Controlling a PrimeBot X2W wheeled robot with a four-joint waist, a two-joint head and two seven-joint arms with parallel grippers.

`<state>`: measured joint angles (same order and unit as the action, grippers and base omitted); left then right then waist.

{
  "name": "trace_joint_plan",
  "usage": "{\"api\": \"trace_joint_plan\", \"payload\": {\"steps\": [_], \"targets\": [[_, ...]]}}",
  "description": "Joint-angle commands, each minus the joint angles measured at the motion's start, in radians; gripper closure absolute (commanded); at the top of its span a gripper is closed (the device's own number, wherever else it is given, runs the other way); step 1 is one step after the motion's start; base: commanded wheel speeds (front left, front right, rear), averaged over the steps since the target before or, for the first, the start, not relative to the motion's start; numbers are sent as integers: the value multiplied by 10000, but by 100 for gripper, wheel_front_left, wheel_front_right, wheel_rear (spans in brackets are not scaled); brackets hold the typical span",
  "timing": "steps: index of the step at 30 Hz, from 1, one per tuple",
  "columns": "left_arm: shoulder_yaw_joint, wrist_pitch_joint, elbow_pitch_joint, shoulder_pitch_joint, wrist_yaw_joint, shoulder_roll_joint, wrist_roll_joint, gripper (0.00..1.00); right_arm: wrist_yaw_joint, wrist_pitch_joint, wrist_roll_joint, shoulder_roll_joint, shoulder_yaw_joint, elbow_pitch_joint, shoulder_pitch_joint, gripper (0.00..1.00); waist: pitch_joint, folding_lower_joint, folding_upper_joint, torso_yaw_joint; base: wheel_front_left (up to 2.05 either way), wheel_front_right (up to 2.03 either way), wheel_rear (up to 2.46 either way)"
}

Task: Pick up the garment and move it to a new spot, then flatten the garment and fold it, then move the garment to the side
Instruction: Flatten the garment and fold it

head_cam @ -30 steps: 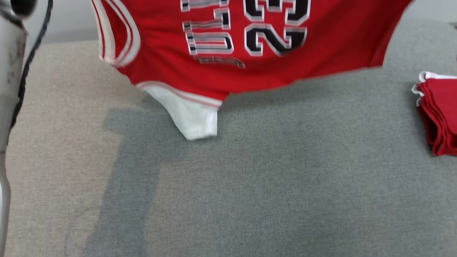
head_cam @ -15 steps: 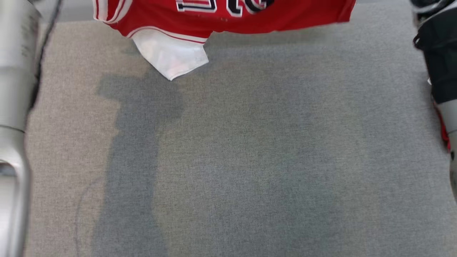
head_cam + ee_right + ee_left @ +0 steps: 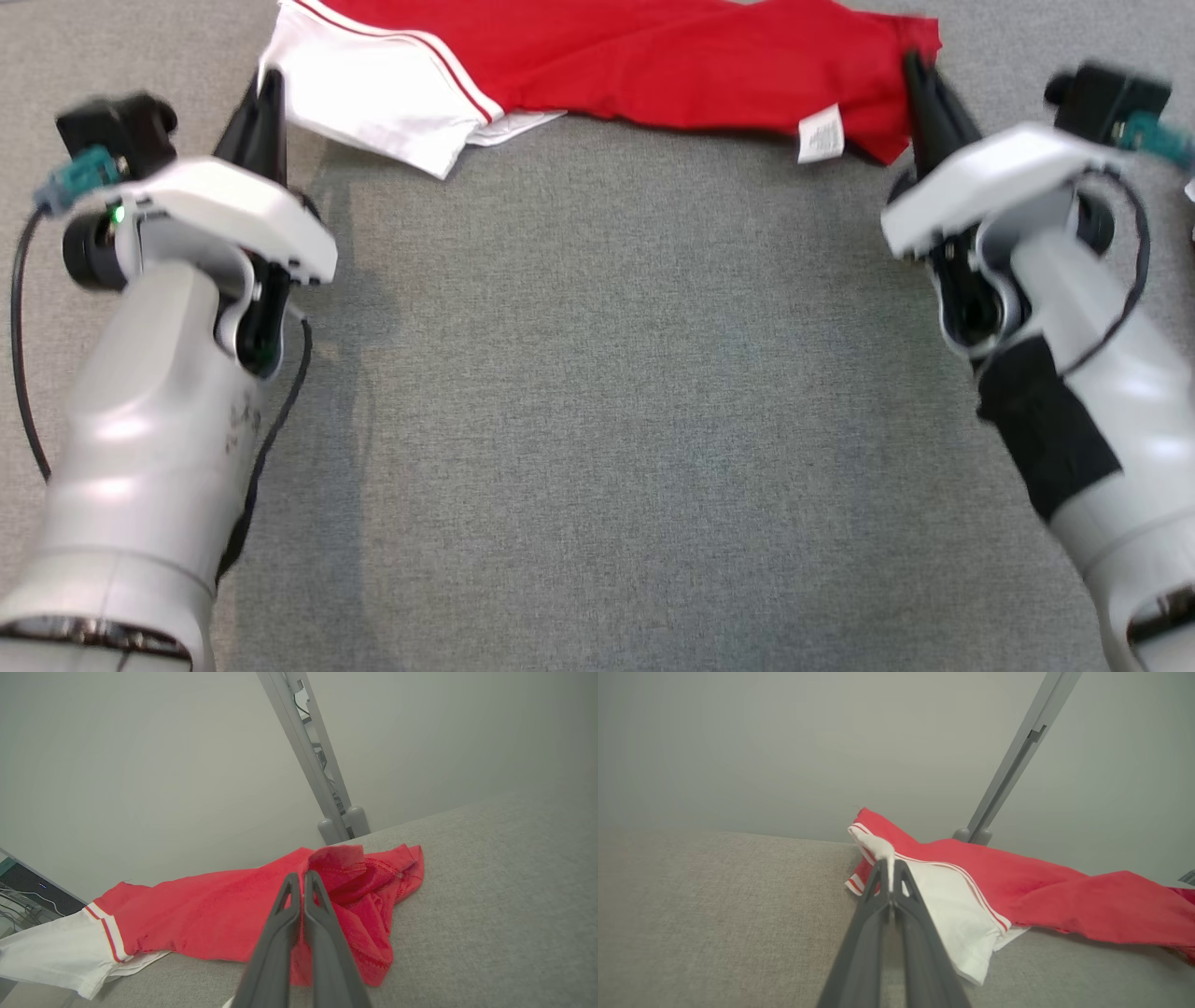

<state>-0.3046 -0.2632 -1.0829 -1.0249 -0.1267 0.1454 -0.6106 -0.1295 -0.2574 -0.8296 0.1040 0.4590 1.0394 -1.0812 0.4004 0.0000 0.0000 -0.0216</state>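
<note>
The garment (image 3: 653,65), a red jersey with a white panel edged in red stripes, lies bunched in a long band across the far part of the grey table (image 3: 597,420). My left gripper (image 3: 266,93) is shut on its white left end; the left wrist view shows white cloth (image 3: 885,851) pinched at the fingertips. At the red right end, my right gripper (image 3: 920,79) is also shut, and in the right wrist view the fingers (image 3: 302,882) press into red folds (image 3: 364,877). A white label (image 3: 822,135) hangs from the near hem.
The grey cloth surface runs wide and bare between my two forearms. Behind the table's far edge stand a plain wall and a slanted grey metal post (image 3: 1017,756), also seen as the post (image 3: 308,756) on two round feet.
The head camera has shifted. The jersey hung spread with its numbers showing; now it lies low and bunched on the table, and both grippers have come into view at its ends.
</note>
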Motion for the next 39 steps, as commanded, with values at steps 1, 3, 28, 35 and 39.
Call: {"api": "trace_joint_plan", "payload": {"steps": [1,3,28,35,39], "targets": [[100,-7,344,471,-42,145,185,100,-23,-85,-289,207,91,-315,628,100,-134,0,0,37,0,0,0],[440,-7,770,1154,-51,195,200,100,-22,-83,-647,419,51,-816,1384,100,-300,0,0,75,0,0,0],[1920,1534,10861,11537,1251,1131,1885,100,-22,2,-985,2527,-385,-6946,10219,100,-3925,0,0,135,0,0,0],[1862,3213,13807,13756,2327,1216,2003,100,-22,667,-306,2604,-1440,-8070,12277,100,-4348,0,0,338,0,0,0],[1785,3969,14808,14538,2707,1299,2048,100,-22,1310,130,2256,-2188,-8793,13308,100,-4482,0,0,438,0,0,0]]}}
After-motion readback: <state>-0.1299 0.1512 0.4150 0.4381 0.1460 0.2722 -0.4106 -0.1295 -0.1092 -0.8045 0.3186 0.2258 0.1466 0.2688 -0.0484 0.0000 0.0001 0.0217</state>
